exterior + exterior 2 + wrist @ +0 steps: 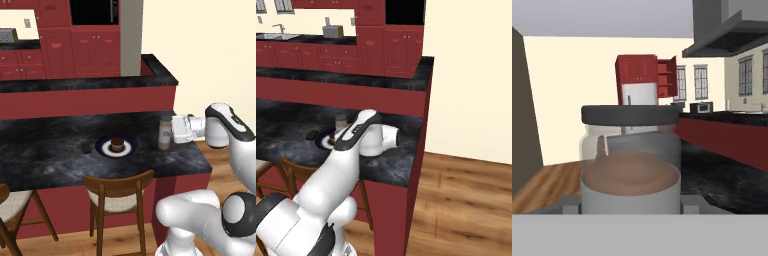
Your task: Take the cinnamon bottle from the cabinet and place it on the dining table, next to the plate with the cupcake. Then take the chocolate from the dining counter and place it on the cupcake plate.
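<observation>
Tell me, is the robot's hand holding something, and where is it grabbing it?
Yes. The gripper holds the cinnamon bottle by its side, upright over the dark counter, right of the cupcake plate.

The dark marbled counter (60, 160) bears a cupcake plate (128, 147), cinnamon bottle (164, 134), and perhaps chocolate (86, 148).

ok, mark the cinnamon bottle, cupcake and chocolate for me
cinnamon bottle (164, 136), left base view, middle of its body
cupcake (117, 144), left base view, its brown top
chocolate (86, 148), left base view, its dark upper face

Plate (322, 141) half behind arm — chocolate (86, 148) too small.
</observation>
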